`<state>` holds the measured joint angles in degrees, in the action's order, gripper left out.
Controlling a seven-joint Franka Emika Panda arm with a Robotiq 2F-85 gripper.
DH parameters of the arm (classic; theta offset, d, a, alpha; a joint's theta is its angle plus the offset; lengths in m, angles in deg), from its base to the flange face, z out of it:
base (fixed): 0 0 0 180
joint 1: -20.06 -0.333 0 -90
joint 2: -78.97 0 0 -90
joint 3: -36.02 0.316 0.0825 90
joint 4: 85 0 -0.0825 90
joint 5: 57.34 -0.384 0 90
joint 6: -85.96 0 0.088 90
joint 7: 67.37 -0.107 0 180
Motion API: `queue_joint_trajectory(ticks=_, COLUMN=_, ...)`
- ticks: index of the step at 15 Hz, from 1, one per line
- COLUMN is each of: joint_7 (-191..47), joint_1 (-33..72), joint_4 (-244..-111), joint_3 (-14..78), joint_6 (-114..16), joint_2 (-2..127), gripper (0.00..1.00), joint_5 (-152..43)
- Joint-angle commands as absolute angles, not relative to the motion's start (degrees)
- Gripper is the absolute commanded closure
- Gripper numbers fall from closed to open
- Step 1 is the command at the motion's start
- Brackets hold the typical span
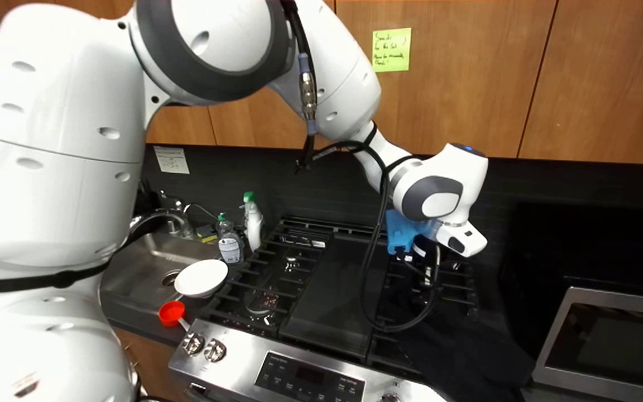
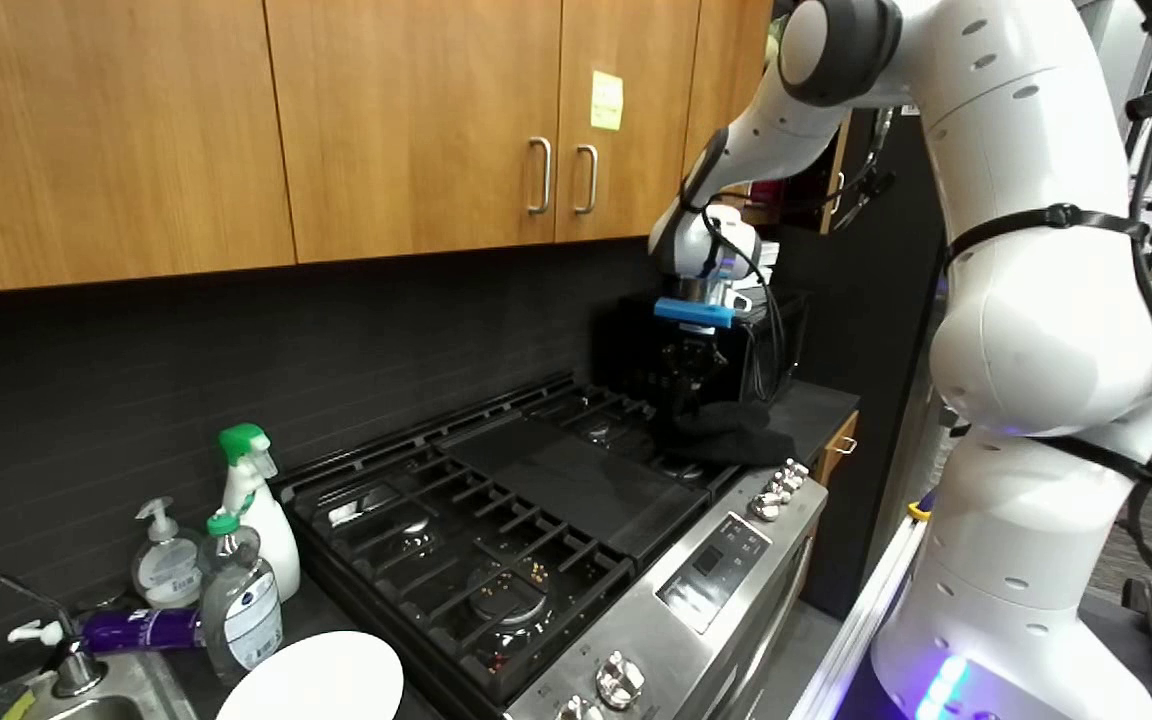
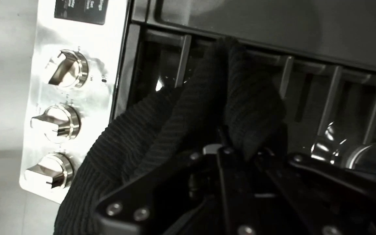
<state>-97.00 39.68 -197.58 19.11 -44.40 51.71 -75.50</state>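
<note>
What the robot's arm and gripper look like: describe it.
The arm is glossy white and rounded, with dark grey bands. Black straps ring it; a black cable with a silvery connector runs along. A blue block sits near its end. The gripper is black, with angular links and silvery screws.

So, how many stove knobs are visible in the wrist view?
3: the upper knob below the display, the middle knob and the lower knob, all left of the black ribbed cloth; none seems hidden.

Dim wrist view, glare on steel panel [image 3: 91, 98]
</note>
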Motion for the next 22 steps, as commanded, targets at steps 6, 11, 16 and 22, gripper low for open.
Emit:
queue_joint_trajectory(ticks=6, joint_7=-97.6, joint_1=39.3, joint_4=-194.7, joint_3=18.2, joint_6=-47.0, joint_2=44.4, gripper=0.86, joint_5=-75.3)
queue_joint_trajectory(ticks=11, joint_7=-98.9, joint_1=38.3, joint_4=-193.5, joint_3=16.6, joint_6=-45.9, joint_2=43.5, gripper=0.28, joint_5=-72.3)
queue_joint_trajectory(ticks=16, joint_7=-99.2, joint_1=37.9, joint_4=-191.4, joint_3=14.4, joint_6=-42.0, joint_2=41.7, gripper=0.00, joint_5=-66.6)
queue_joint_trajectory(ticks=22, joint_7=-95.5, joint_1=41.5, joint_4=-188.8, joint_3=15.4, joint_6=-38.4, joint_2=40.8, gripper=0.00, joint_5=-68.5)
